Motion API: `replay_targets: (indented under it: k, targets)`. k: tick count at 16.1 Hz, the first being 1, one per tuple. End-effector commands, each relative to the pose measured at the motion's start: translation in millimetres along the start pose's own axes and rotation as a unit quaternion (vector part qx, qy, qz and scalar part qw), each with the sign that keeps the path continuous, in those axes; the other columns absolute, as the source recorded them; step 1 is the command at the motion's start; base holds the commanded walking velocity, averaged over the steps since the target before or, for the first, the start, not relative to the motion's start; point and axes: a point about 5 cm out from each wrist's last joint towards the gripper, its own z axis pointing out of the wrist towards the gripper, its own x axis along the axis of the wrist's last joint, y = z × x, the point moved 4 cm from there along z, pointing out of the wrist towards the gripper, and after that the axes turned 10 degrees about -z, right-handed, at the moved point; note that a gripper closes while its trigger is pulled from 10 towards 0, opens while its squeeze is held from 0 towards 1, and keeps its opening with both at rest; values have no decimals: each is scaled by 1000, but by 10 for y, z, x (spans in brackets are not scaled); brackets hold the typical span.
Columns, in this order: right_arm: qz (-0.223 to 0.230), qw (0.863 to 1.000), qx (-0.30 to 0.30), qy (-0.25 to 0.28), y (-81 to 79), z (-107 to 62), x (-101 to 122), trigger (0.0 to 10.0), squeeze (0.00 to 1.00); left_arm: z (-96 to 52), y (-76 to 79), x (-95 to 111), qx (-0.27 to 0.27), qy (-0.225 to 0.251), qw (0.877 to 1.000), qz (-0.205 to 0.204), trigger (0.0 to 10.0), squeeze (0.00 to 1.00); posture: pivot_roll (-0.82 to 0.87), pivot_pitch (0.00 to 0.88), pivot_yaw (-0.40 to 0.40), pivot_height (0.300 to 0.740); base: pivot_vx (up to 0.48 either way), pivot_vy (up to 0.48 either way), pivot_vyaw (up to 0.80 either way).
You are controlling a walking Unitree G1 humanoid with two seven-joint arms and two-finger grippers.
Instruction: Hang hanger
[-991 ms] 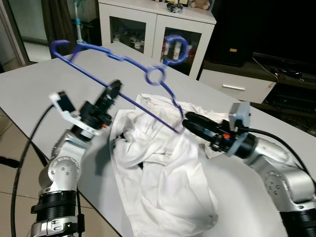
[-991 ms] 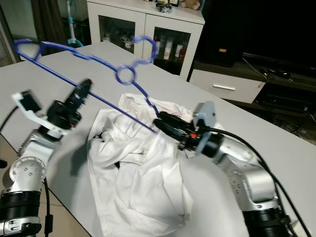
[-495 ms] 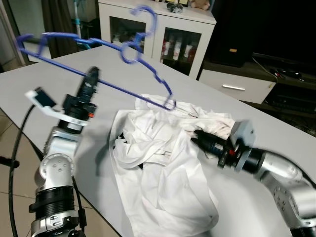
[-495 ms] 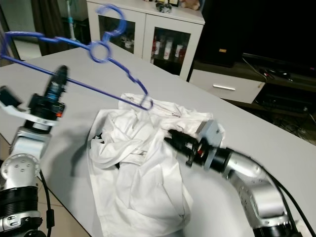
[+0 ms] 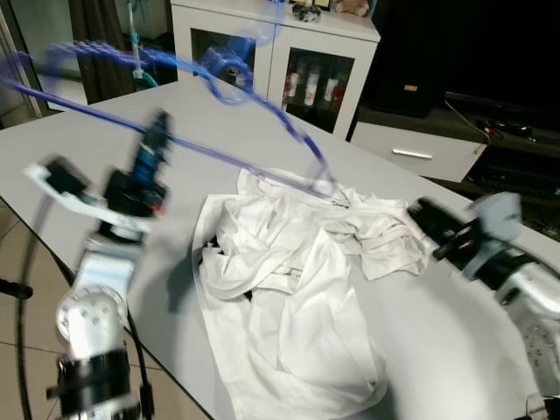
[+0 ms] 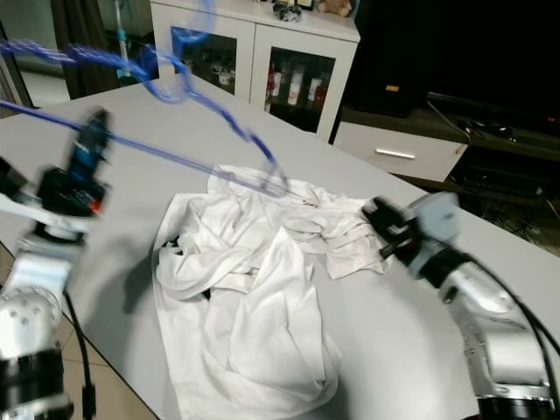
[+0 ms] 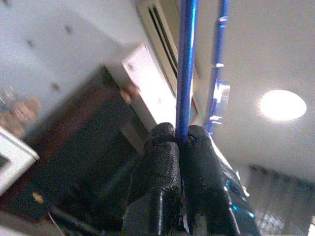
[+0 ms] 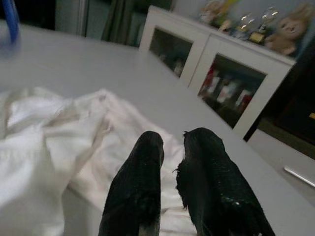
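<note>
The left gripper [image 5: 156, 140] is clenched on the thin blue plastic hanger [image 5: 229, 159], raised in the upper left above the grey surface [image 5: 420, 324]. The right gripper [image 6: 378, 214], fingers nearly together and grasping nothing, is beside the crumpled white shirt [image 5: 289, 289].

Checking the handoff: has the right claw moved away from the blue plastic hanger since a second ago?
Yes. The right claw has let go and pulled back toward the robot's right, off the crumpled white shirt; the blue plastic hanger rides in the left claw.
</note>
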Motion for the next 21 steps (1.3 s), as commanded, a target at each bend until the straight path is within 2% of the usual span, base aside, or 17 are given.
replay_targets:
  k: [1, 2, 4, 5, 6, 8, 10, 11, 12, 13, 14, 16, 20, 21]
  targets:
    - [24, 999, 10, 46, 12, -50, 184, 10000, 1000, 82, 138, -105, -36, -30, 999, -14, 0, 0, -4, 26, -93, 740, 0, 0, 0]
    - [34, 997, 20, 59, -8, -66, 236, 10000, 1000, 87, 149, -118, -38, -34, 999, -17, 0, 0, -4, 26, -93, 740, 0, 0, 0]
    - [69, 990, 39, 117, 72, -152, 526, 10000, 1000, 169, 180, -115, -48, -37, 998, -22, 0, 0, -9, 26, -92, 740, 0, 0, 0]
    - [70, 988, 37, 130, 146, -184, 607, 10000, 741, 188, 203, -135, -55, -44, 997, -26, 0, 0, -15, 27, -91, 740, 0, 0, 0]
    - [70, 986, 35, 145, 227, -211, 698, 10000, 0, 196, 216, -165, -61, -55, 996, -32, 0, 0, -17, 26, -90, 740, 0, 0, 0]
    - [74, 983, 43, 162, 269, -215, 813, 10000, 0, 191, 204, -212, -61, -66, 995, -37, 0, 0, -28, 26, -88, 740, 0, 0, 0]
    - [91, 976, 107, 164, 45, -140, 876, 10000, 0, 180, 185, -293, -59, -81, 994, -43, 0, 0, -33, 26, -90, 740, 0, 0, 0]
    - [99, 973, 127, 163, -33, -118, 877, 10000, 231, 182, 183, -322, -59, -86, 994, -42, 0, 0, -31, 25, -91, 740, 0, 0, 0]
    - [112, 969, 155, 154, -156, -75, 851, 10000, 851, 190, 179, -366, -58, -95, 993, -36, 0, 0, -26, 24, -94, 740, 0, 0, 0]
    - [124, 964, 186, 143, -286, -49, 807, 10000, 1000, 202, 177, -393, -59, -103, 993, -27, 0, 0, -20, 24, -97, 740, 0, 0, 0]
    - [132, 960, 207, 137, -384, -37, 769, 10000, 1000, 221, 180, -410, -62, -108, 992, -22, 0, 0, -15, 24, -99, 740, 0, 0, 0]
    - [141, 956, 216, 137, -466, 29, 758, 10000, 1000, 255, 188, -404, -70, -115, 991, -14, 0, 0, -8, 24, -102, 740, 0, 0, 0]
    - [150, 951, 225, 151, -521, 98, 826, 10000, 1000, 258, 169, -385, -71, -117, 991, -10, 0, 0, -4, 18, -102, 740, 0, 0, 0]
    - [149, 951, 225, 151, -535, 120, 822, 10000, 729, 255, 170, -395, -74, -120, 990, -12, 0, 0, -4, 18, -102, 740, 0, 0, 0]
